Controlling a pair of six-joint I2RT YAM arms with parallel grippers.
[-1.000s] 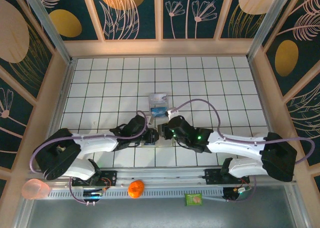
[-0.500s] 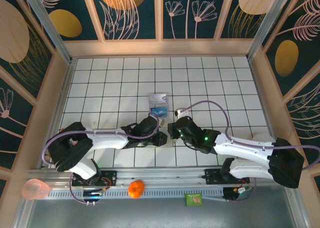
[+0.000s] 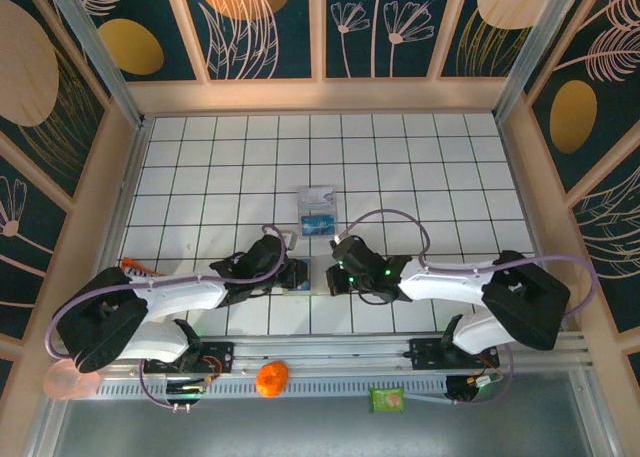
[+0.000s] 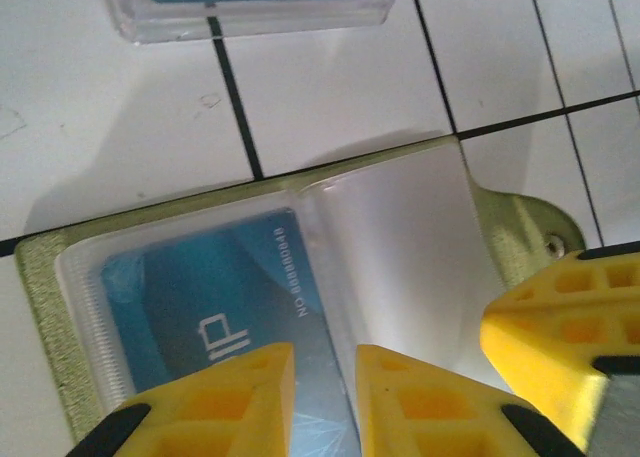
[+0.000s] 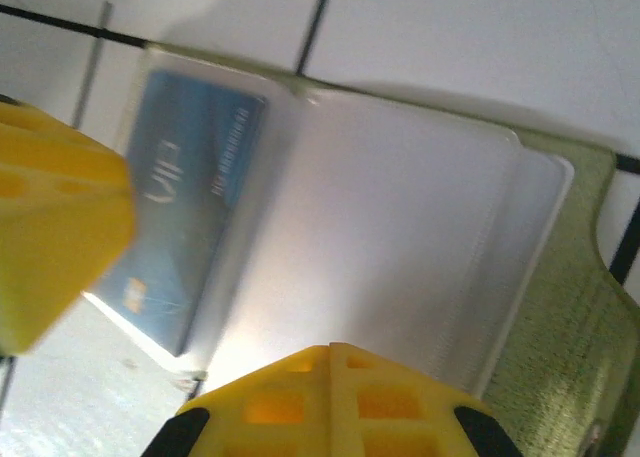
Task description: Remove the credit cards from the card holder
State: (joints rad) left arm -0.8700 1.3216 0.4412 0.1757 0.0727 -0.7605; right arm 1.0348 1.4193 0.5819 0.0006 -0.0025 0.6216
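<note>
The card holder (image 4: pixel 36 307) lies open and flat on the white tiled table (image 3: pixel 200 167), close to my bases and right between my two grippers. My left gripper (image 4: pixel 325 367) sits low over the half on its own side. Its fingers have just a thin gap between them, right above a blue card (image 4: pixel 200 317) that's tucked inside a clear sleeve (image 4: pixel 400 237). Honestly I can't tell if I'm pinching anything there or just pressing down. My right gripper (image 5: pixel 330 362) is closed up tight, fingertips together at the edge of the clear plastic on the other half. Whether it has caught the plastic, I can't tell either. Just beyond the holder two more cards lie in a clear plastic case on the table: a pale card (image 3: pixel 318 196) farther out and a second blue card (image 3: pixel 318 223) right beside it, nearer the holder.
</note>
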